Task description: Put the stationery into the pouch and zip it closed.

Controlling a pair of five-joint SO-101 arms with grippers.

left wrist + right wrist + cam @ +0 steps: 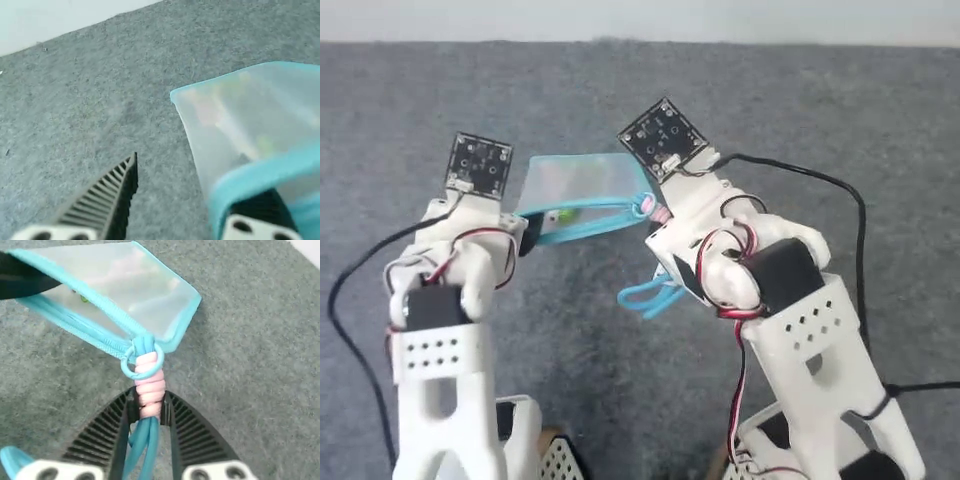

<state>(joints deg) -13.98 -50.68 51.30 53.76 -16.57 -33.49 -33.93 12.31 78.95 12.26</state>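
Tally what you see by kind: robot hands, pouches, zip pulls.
Robot hands, white with black toothed fingers: 2, left hand and right hand
Pouches: 1, translucent turquoise-edged zip pouch
Zip pulls: 1, pink coiled zip pull
Total: 4

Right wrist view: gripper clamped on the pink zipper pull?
Yes, the right gripper has both fingers pressed against the pink-wrapped pull cord that hangs from the pouch.

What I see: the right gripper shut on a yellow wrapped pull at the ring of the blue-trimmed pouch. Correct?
Not quite. The right wrist view shows the wrapped pull is pink, not yellow. The right gripper is shut on it at the ring of the blue-trimmed pouch.
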